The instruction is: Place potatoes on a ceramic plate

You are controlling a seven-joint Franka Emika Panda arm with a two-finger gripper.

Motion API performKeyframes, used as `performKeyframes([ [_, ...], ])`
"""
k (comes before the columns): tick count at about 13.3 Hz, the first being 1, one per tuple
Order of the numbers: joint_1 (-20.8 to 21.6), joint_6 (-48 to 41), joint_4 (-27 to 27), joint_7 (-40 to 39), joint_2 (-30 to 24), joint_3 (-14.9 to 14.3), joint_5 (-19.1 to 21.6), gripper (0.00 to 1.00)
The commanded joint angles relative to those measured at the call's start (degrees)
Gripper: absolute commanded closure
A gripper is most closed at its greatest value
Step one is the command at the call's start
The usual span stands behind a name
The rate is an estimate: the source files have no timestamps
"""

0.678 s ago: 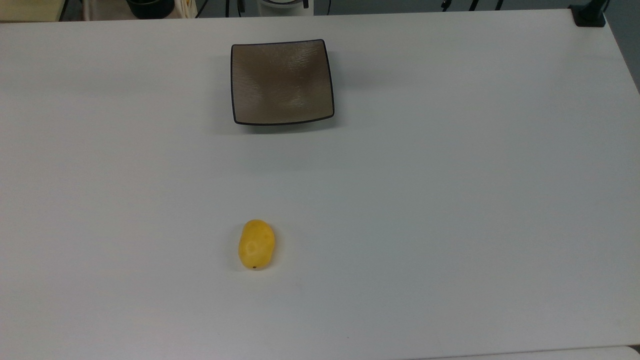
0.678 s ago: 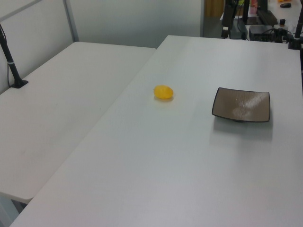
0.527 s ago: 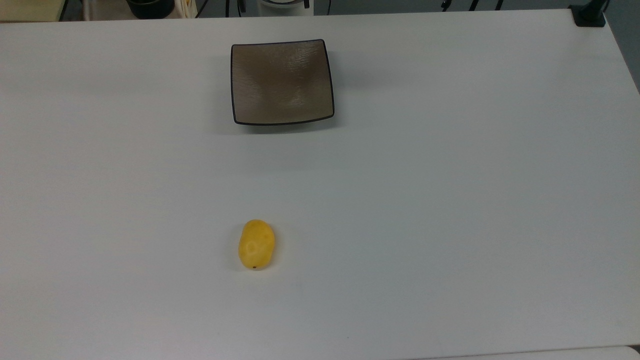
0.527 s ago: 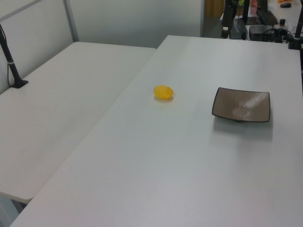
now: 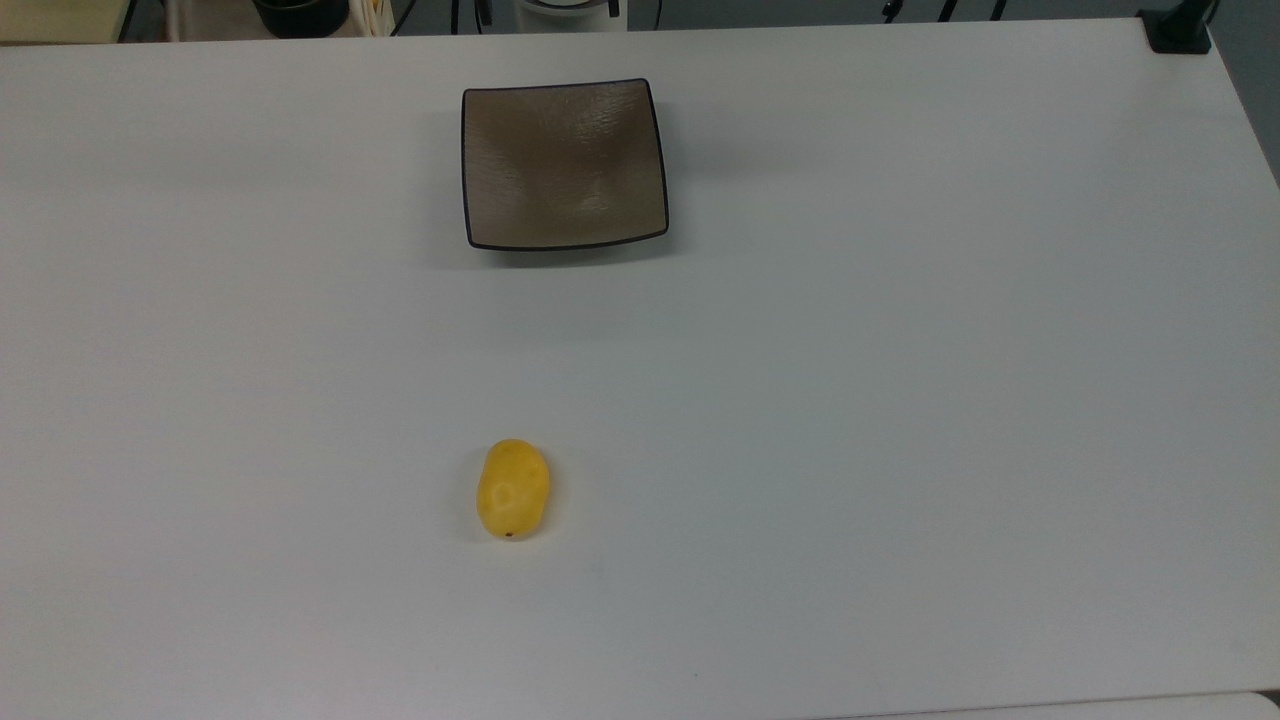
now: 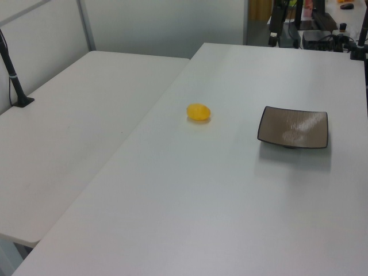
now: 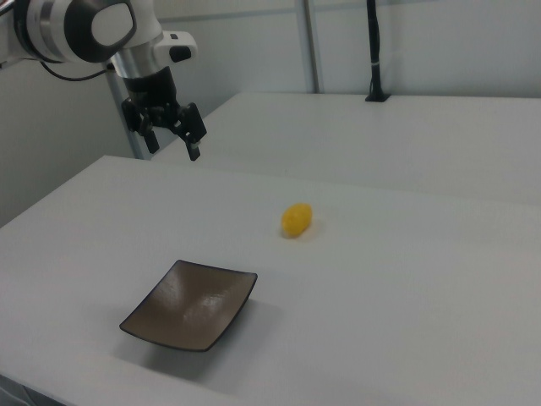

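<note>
We see the potato (image 5: 513, 489) lying on the desk (image 5: 900, 400) toward the top view's lower edge, well apart from the ceramic plate (image 5: 563, 165) near the upper edge. Our end effector (image 7: 173, 135) hangs open, empty, above the desk.

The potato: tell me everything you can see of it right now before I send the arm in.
The potato is small, bright yellow, oval and smooth, with shallow dimples and a tiny dark spot at its end nearest the top view's bottom edge. It lies on its side on the white table, well apart from the square brown plate, with nothing else touching it.
</note>
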Motion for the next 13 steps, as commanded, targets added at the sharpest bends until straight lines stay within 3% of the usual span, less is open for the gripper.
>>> performKeyframes([
  [1, 1.5, 1.1, -0.1, 0.6, 0.6, -1.2, 0.9, 0.0],
  [4, 1.5, 1.3, 0.2, 0.7, 2.2, -1.2, 0.9, 0.0],
  [6, 1.5, 6.1, 0.5, 0.9, 3.7, -1.2, 0.8, 0.0],
  [13, 1.1, 7.5, 12.0, 1.3, 14.0, -2.1, 1.3, 0.0],
])
